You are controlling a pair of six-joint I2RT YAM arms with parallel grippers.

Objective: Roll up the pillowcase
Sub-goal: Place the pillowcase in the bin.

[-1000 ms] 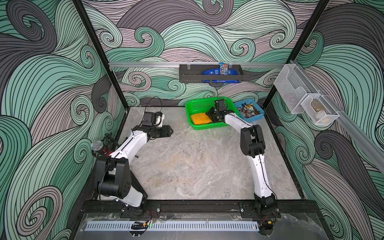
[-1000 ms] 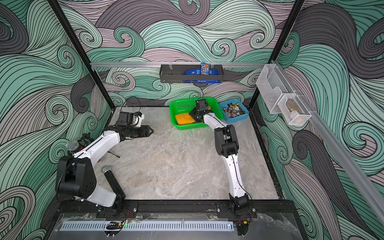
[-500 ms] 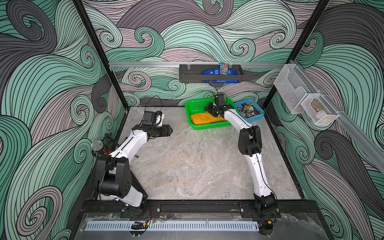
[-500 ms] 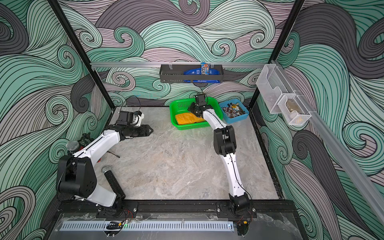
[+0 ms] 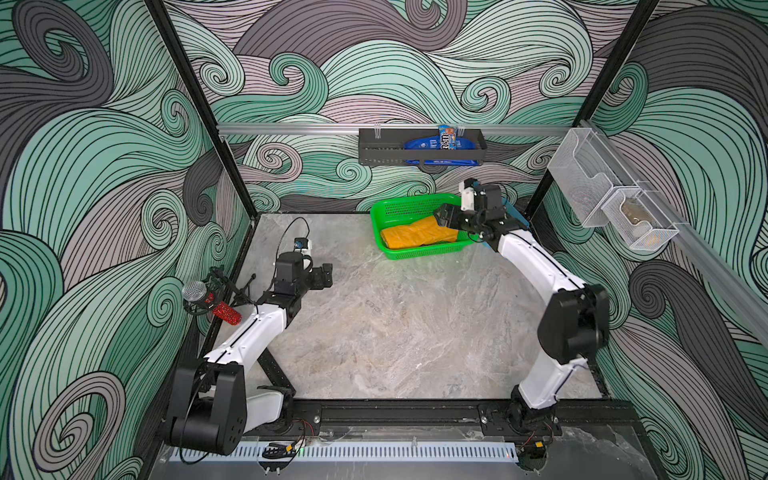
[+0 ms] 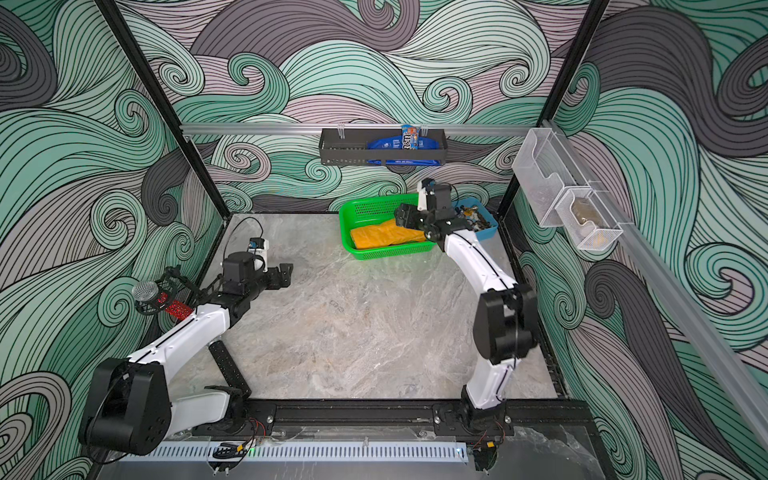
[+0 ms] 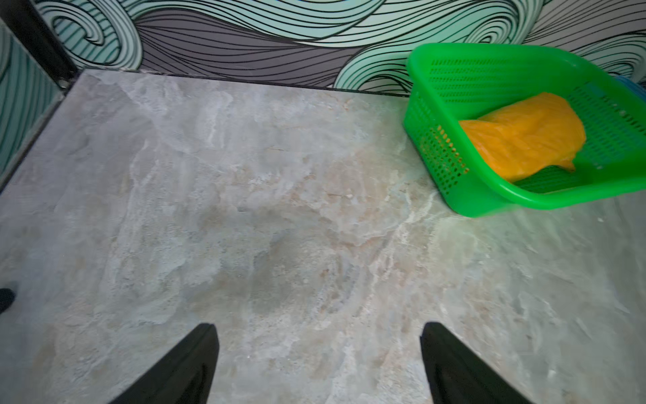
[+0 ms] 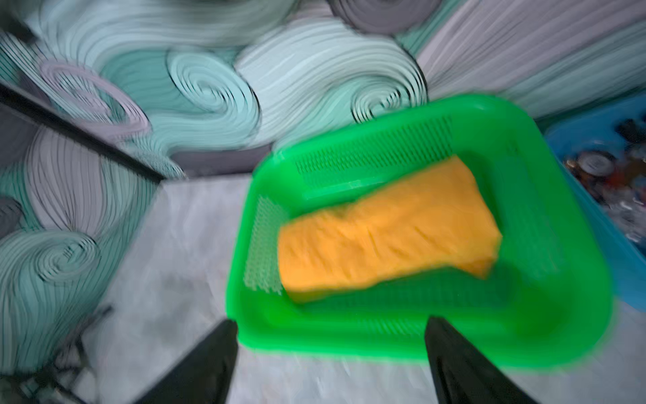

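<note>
Pillowcase (image 5: 417, 237) lies inside the green basket (image 5: 399, 207) at the far side of the table (image 5: 395, 332). It is a thick yellow-orange bundle, rolled or folded; I cannot tell which. The right gripper (image 8: 330, 320) hangs above the basket, at the end of the bundle nearest the blue bin (image 6: 487, 226). Its fingers are apart and nothing is between them. The left gripper (image 7: 318, 327) hovers over the bare table, well apart from the basket, also spread and empty.

I see two risks. Nothing presses on the bundle, so the thin cloth may loosen, mostly where a small corner sticks out. If the right arm travels low, a finger may hook this corner or the basket rim and drag the light basket. The right wrist view is blurred, so the clearance is hard to judge.
</note>
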